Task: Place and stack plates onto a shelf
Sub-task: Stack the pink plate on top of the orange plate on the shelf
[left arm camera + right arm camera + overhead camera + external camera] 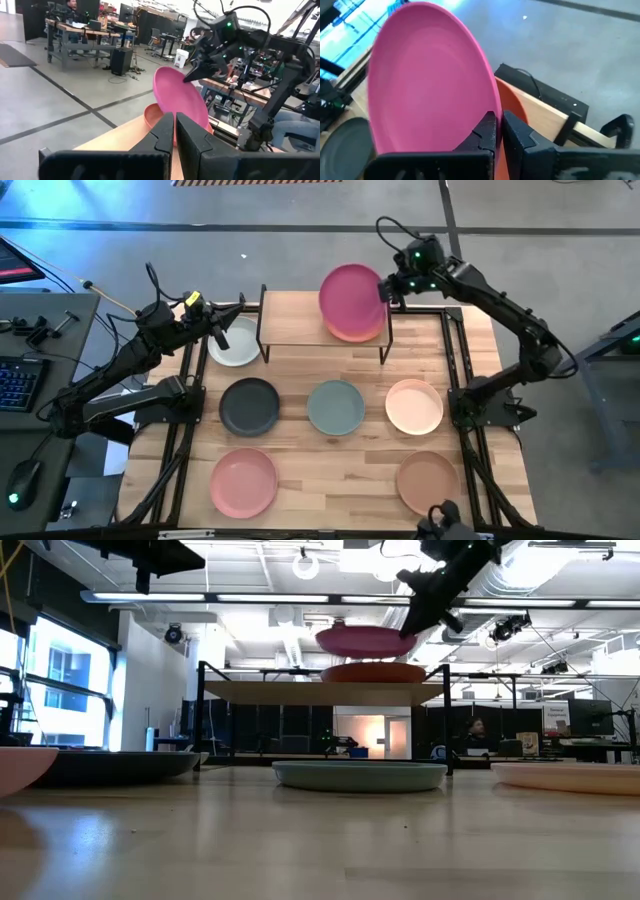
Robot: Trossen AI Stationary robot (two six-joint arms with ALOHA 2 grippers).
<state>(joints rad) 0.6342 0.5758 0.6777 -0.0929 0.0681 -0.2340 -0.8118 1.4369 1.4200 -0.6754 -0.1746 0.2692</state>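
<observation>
High view: magenta plate [352,298] is in the air over the right end of the shelf [290,320], pinched at its rim by the right gripper [388,288], fingers clamped on the edge nearest that arm. Just under it the terracotta plate [362,332] already sits on the shelf top; low view shows a clear gap between the two, magenta one [362,639] slightly tilted, not touching yet. Handling guess: stiff, matte, light enough to hang from one rim pinch without sagging, so probably plastic or thin ceramic. The low rim is the only grab point, and a matte surface should give decent friction, but an edge grip leaves the plate free to pivot, so I'd expect it to swing if moved fast. Could chip or clatter if dropped onto the terracotta one; level it and centre it before letting go. Left gripper [218,332] is parked at the white-grey plate [236,345] beside the shelf's left end; its wrist view shows its fingers nearly together with only a thin slit, holding nothing I can see. Rest of the plates lie flat on the table [330,470]: charcoal plate [249,405], sage green plate [336,407], cream-peach plate [414,406], light pink plate [243,482], tan plate [427,481].
</observation>
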